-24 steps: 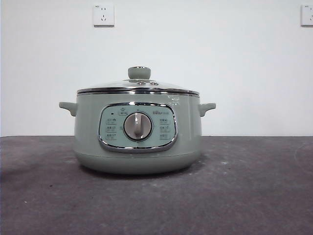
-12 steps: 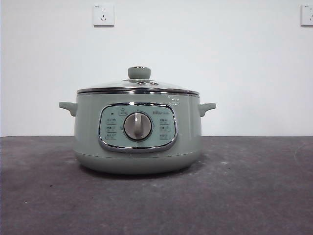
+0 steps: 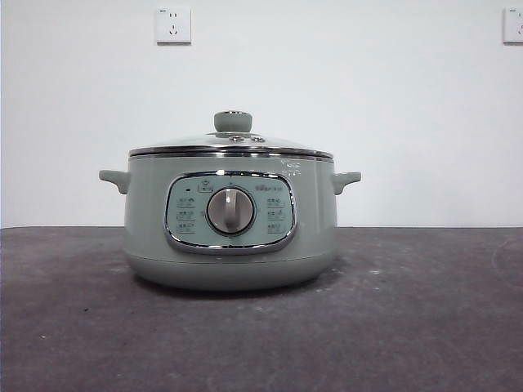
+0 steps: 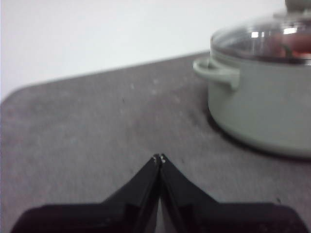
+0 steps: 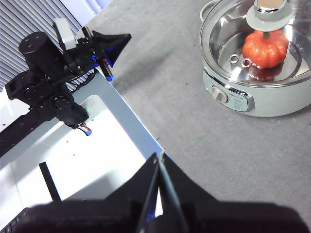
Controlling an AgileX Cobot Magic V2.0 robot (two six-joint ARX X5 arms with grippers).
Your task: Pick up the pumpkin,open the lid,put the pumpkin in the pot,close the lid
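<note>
1. Pot [image 3: 230,245] sits mid-table, lid [image 3: 230,147] seated flush on its rim.
2. Pumpkin [image 5: 264,48] is inside the pot, visible through the glass.
3. Left gripper [image 4: 159,158]: jaws pressed together, empty, low over bare table [image 4: 97,126] well beside the pot's handle.
4. Right gripper [image 5: 159,156]: jaws together, empty, high over the table's near edge, well clear of the pot.
</note>
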